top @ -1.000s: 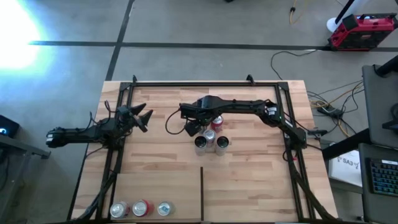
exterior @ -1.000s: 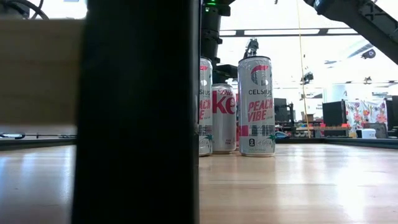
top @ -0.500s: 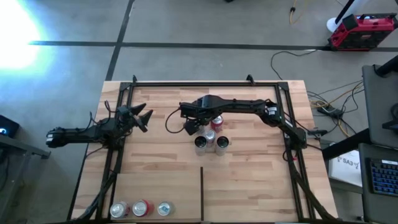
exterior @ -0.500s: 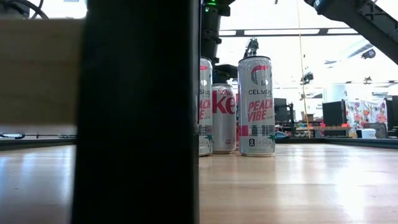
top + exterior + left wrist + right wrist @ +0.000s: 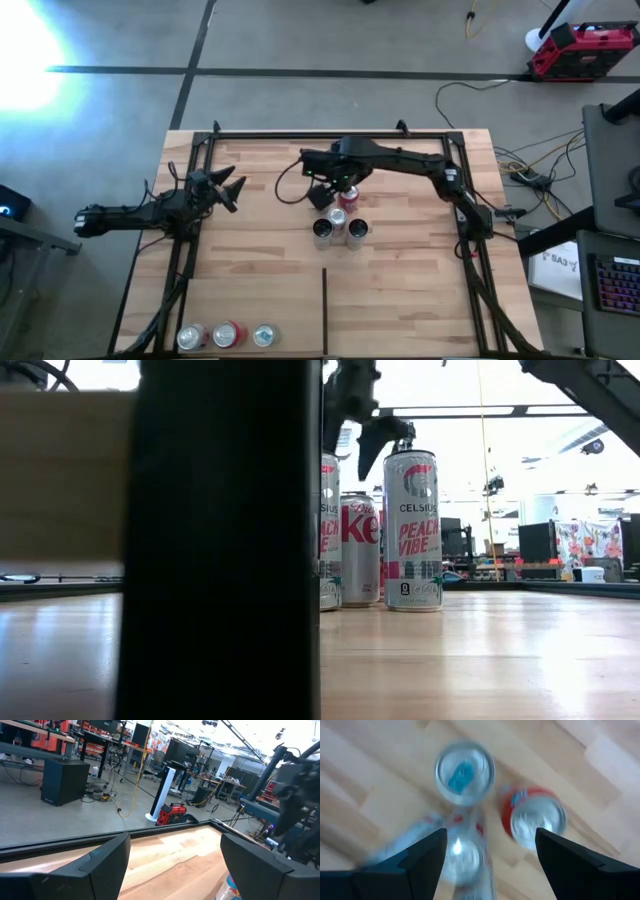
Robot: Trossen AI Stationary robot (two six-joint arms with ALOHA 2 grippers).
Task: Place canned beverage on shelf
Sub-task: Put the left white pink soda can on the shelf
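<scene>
Table: a big flat board [image 5: 400, 260] of pale wood strips, smooth and a bit shiny, with thin black metal rails round it. A short thin black strip [image 5: 325, 310] stands up at the near edge.

Cans in the middle: five round metal cans [image 5: 338, 222] stand upright, close together, on the table. One is red [image 5: 349, 194], the others silver. In the low view one tall silver can [image 5: 412, 530] has pink letters, and the red one [image 5: 358, 550] stands just behind.

Cans at the corner: three more cans [image 5: 227, 334] stand in a row at the near left corner, the middle one red.

Right gripper [image 5: 325, 196]: it hangs over the middle cans, pointing down, on a long bent black arm. Its two dark fingers [image 5: 420, 857] are spread apart with nothing between them.

Left gripper [image 5: 233, 191]: it waits at the left side of the table, pointing across the wood. Its fingers [image 5: 102, 865] are apart and hold nothing.

Room: a grey floor [image 5: 300, 50] with dark lines, loose cables and a red box [image 5: 580, 48].
</scene>
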